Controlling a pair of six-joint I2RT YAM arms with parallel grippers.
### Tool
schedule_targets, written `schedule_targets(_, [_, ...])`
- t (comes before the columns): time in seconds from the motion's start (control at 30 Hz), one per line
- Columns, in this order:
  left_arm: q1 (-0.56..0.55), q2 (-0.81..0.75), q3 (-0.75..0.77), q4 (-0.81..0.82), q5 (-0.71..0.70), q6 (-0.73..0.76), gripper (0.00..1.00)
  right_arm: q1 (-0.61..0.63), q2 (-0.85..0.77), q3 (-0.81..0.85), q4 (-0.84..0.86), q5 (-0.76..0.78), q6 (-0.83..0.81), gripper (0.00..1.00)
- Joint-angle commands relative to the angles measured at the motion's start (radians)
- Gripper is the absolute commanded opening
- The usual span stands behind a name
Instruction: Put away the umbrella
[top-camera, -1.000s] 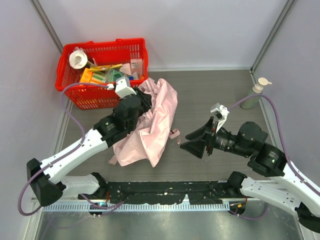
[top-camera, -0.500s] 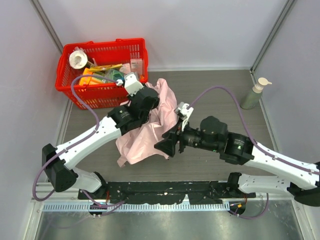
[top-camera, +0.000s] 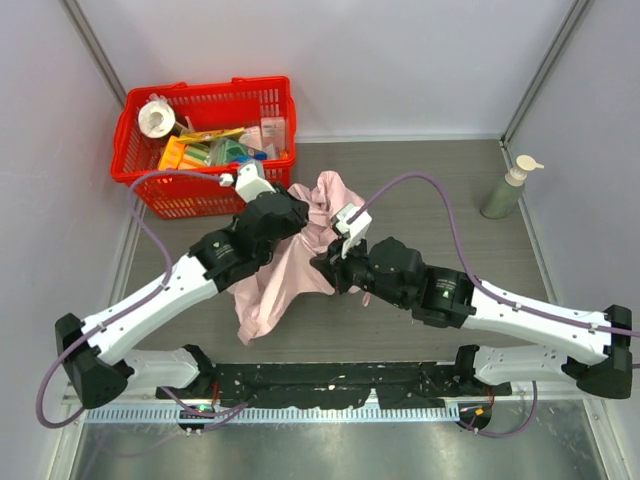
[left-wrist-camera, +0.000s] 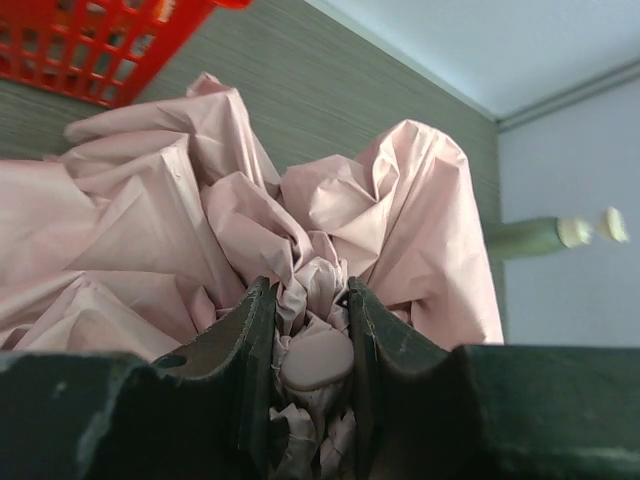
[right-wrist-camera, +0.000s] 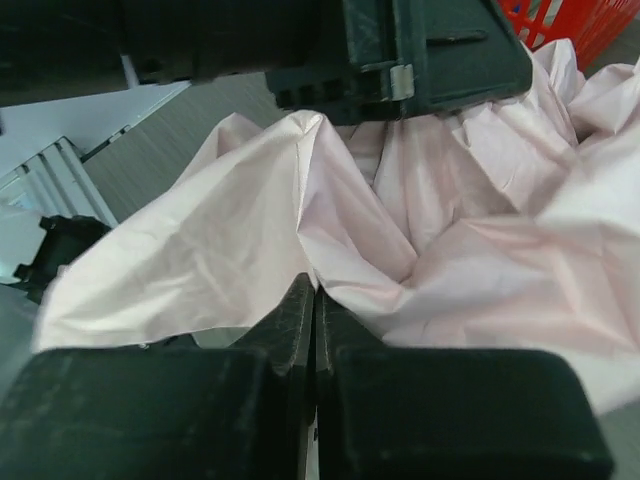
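Observation:
The pale pink umbrella (top-camera: 285, 275) is held up crumpled above the table between the two arms, its fabric loose and spread. My left gripper (top-camera: 298, 216) is at its upper end. In the left wrist view this gripper (left-wrist-camera: 305, 325) is shut on a bunch of the umbrella (left-wrist-camera: 190, 230) fabric and a rounded pink piece (left-wrist-camera: 318, 358). My right gripper (top-camera: 326, 270) reaches in from the right. Its fingers (right-wrist-camera: 300, 300) are pressed together, pinching a fold of the umbrella (right-wrist-camera: 450, 210) at their tips. No shaft shows, but a small pink strap shows just below the right gripper in the top view.
A red basket (top-camera: 200, 192) full of small items stands at the back left, just behind the umbrella, and shows as the red basket (left-wrist-camera: 80, 50) in the left wrist view. A pump bottle (top-camera: 505, 190) stands at the right. The left arm's black wrist (right-wrist-camera: 400, 45) hangs close above the right gripper.
The right arm swung left from the table's right half to the umbrella, and its jaws went from open to shut on the fabric. The left arm shifted slightly, still holding.

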Motion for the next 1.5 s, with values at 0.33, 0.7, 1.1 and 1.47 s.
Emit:
schedule_targets(0.33, [-0.001, -0.328, -0.296, 0.663, 0.544, 0.173, 0.0, -0.19, 0.042, -0.096, 0.079, -0.151, -0.02, 0.01])
schedule_targets(0.7, [0.0, -0.374, -0.431, 0.811, 0.588, 0.392, 0.0, -0.202, -0.219, -0.038, -0.213, -0.302, 0.174, 0.53])
schedule_targets(1.1, [0.022, -0.371, -0.467, 0.829, 0.777, 0.532, 0.0, -0.202, -0.279, 0.197, -0.582, 0.039, -0.033, 0.59])
schedule_targets(1.47, [0.026, -0.44, -0.569, 0.937, 0.516, 0.305, 0.0, -0.202, -0.476, -0.02, -0.332, -0.073, 0.34, 0.73])
